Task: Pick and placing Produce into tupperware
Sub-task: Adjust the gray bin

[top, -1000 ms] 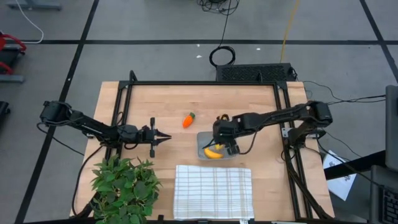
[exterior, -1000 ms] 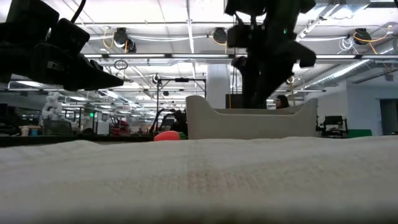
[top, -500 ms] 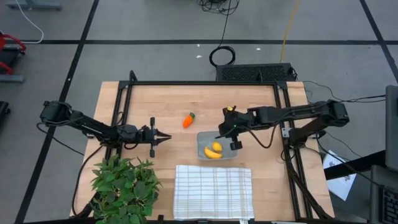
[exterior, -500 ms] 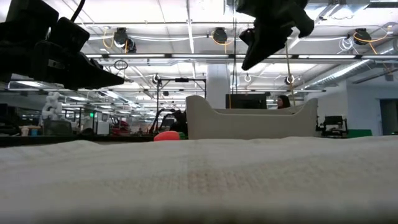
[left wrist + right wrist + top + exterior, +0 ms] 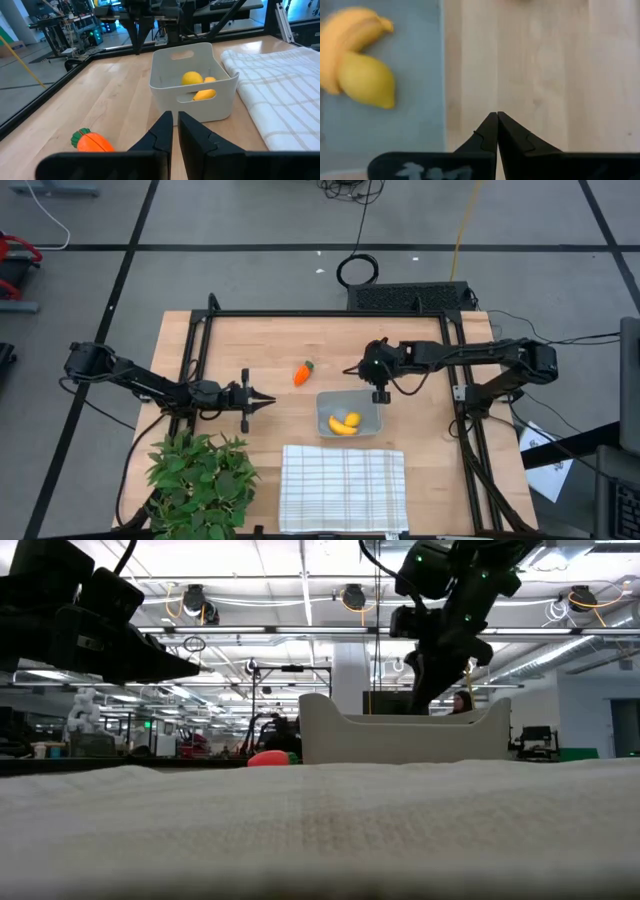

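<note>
The opaque grey plastic tupperware sat just right of centre in the high view, holding a curved yellow banana and a small yellow lemon-like piece. The orange carrot with green top lay up-left on the wooden counter. The right gripper hovered at the tupperware's upper right corner, jaws closed and empty. The left gripper waited centre-left, jaws nearly closed and empty.

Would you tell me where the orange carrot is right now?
In the high view, the orange carrot with green top lies on the wooden table, just up-left of the opaque grey container, outside it.
</note>
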Tool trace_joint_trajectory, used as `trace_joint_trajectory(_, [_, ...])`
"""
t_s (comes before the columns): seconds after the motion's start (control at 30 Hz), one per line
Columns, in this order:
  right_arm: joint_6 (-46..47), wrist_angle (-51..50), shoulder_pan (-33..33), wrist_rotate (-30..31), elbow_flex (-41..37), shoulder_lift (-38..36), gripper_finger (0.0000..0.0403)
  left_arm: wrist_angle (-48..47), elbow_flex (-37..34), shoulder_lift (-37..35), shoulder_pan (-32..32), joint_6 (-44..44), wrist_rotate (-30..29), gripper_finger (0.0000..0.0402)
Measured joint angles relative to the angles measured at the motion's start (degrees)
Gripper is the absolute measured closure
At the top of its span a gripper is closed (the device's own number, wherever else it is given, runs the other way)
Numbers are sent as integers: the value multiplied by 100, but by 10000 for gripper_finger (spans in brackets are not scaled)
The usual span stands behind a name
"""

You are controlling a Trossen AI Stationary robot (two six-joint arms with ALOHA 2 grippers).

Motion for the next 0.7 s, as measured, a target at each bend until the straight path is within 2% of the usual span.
trace_joint_trajectory(0.37, [10,-216,-184,-746,-82,2,403,-2,0,0,0,4,0,369])
trace_joint_trajectory(0.7, [217,-551,-159,-768,-82,0,403,-4,0,0,0,4,0,369])
